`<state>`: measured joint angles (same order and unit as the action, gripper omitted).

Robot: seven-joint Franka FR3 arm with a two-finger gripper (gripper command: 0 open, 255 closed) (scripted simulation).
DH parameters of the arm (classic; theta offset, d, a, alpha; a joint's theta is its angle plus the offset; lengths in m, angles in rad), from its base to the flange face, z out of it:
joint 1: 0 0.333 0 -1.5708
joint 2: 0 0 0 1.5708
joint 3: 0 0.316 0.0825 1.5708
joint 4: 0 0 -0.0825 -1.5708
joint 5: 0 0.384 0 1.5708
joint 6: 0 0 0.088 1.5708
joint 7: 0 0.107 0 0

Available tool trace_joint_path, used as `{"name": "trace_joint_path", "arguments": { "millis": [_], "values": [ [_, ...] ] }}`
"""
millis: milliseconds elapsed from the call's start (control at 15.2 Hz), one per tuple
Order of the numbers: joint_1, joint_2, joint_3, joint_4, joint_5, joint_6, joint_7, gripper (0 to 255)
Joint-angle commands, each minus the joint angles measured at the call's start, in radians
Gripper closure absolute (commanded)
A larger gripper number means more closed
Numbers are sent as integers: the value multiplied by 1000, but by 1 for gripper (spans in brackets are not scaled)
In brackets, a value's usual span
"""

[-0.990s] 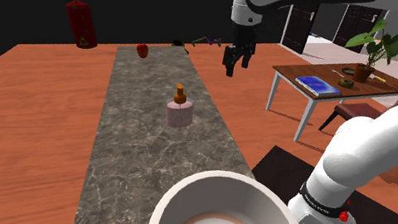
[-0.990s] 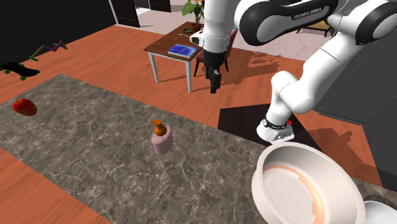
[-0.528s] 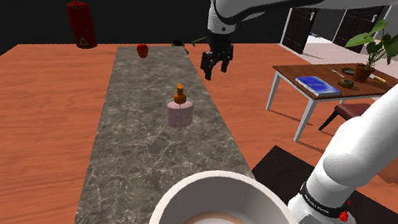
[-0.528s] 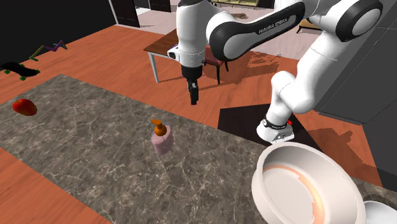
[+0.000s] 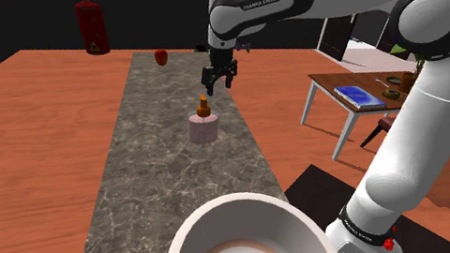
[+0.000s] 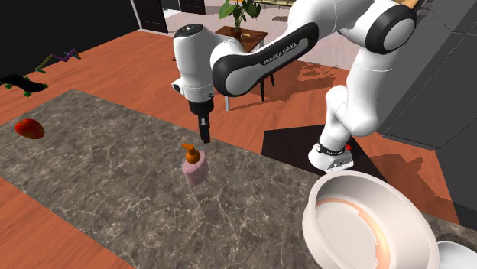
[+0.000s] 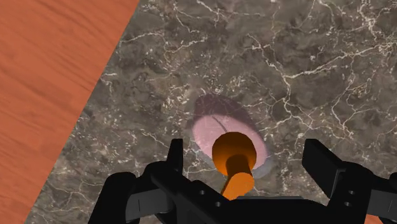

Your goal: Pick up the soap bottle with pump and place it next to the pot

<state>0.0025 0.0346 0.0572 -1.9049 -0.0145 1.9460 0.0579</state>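
Note:
A pink soap bottle (image 5: pixel 203 127) with an orange pump stands upright on the grey marble strip (image 5: pixel 167 188). My black gripper (image 5: pixel 215 82) hangs open just above and slightly behind it, touching nothing. In the wrist view the pump (image 7: pixel 234 153) and pink body (image 7: pixel 216 121) sit below, between the spread fingers (image 7: pixel 176 154) of the gripper (image 7: pixel 247 156). From the second exterior view the gripper (image 6: pixel 203 139) points down close over the bottle (image 6: pixel 194 170). The white pot (image 5: pixel 177 243) sits near the stand, also seen at the lower right (image 6: pixel 315 218).
A red fruit (image 5: pixel 160 56) lies at the strip's far end, and a red extinguisher (image 5: pixel 91 25) stands beyond it. Orange wood (image 5: pixel 11 168) flanks the marble. A small table (image 5: pixel 378 89) with a blue book stands off to the shoulder view's right.
The arm swung toward the shoulder view's left, carrying the gripper from over the floor beside the strip to just above the soap bottle. The fingers stayed open. The bottle has not moved.

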Motion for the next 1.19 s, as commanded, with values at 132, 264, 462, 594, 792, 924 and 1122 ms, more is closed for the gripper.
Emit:
{"name": "trace_joint_path", "arguments": {
  "millis": [132,264,462,594,792,924,1122],
  "values": [
    [4,161,3,147,5,8,7,0],
    [6,218,4,204,6,6,10,0],
    [6,227,4,177,5,43,10,0],
    [6,234,4,159,5,68,11,0],
    [7,245,4,139,4,99,11,0],
    [7,245,4,139,4,99,11,0],
    [7,245,4,139,4,99,11,0]
  ]
}}
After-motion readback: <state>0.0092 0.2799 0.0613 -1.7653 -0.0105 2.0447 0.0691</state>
